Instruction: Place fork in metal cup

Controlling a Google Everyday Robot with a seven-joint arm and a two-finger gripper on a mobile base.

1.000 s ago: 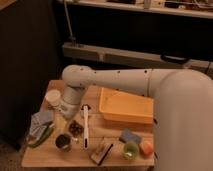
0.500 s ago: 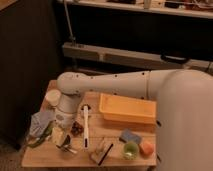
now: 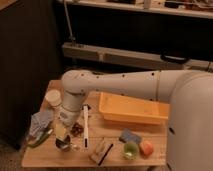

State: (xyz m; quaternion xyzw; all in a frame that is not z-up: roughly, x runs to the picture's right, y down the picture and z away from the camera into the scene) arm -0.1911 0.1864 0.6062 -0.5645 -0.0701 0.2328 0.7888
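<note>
The metal cup [image 3: 63,144] is small, dark and shiny, and stands near the front left of the wooden table [image 3: 115,157]. My gripper [image 3: 62,129] hangs from the white arm straight above the cup. It is shut, its fingers a short pale yellowish piece. The fingers point down with their lower end at the cup's rim. I cannot tell whether the fork is inside the cup. The gripper's wrist hides the top of the fingers.
A long white utensil with a dark tip [image 3: 85,125] lies right of the cup. Left are a white paper cup [image 3: 52,97], a crumpled grey bag [image 3: 40,122] and a green item [image 3: 40,139]. Right are a yellow tray [image 3: 132,109], wooden block [image 3: 101,151], blue sponge [image 3: 127,135], green cup [image 3: 130,150] and orange object [image 3: 146,147].
The gripper has moved slightly sideways at about the same height, still over the metal cup. The other things have not moved.
</note>
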